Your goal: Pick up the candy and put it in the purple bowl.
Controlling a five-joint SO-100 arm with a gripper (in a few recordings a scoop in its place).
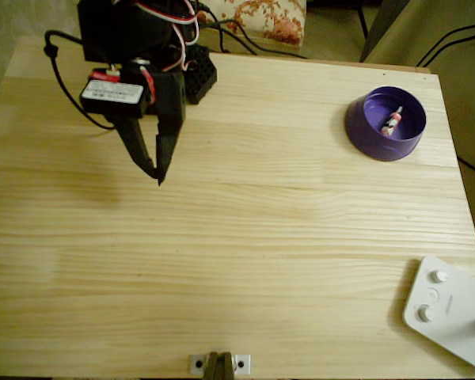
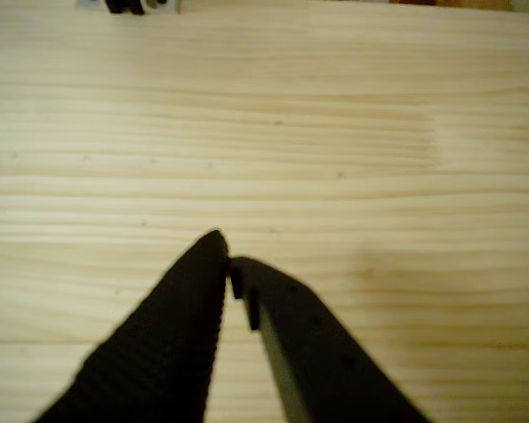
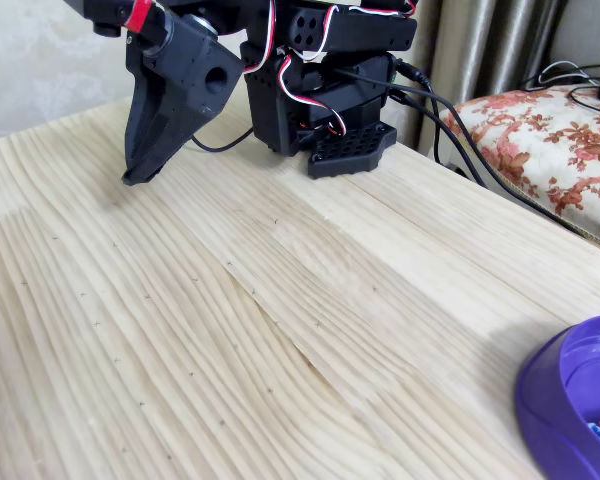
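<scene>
candy (image 1: 393, 121) lies inside bowl (image 1: 385, 123), overhead 2 o'clock, so task looks done | tool (image 1: 157, 174) empty, tips together, parked at 10 o'clock over bare tabletop (image 1: 261, 237), well apart from bowl

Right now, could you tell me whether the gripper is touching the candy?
Apart. The overhead view shows the gripper, fingers closed, over bare wood at the left, while the candy lies inside the purple bowl far to the right.

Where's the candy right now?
The candy lies inside the purple bowl at the upper right of the overhead view, far from the gripper at upper left.
</scene>
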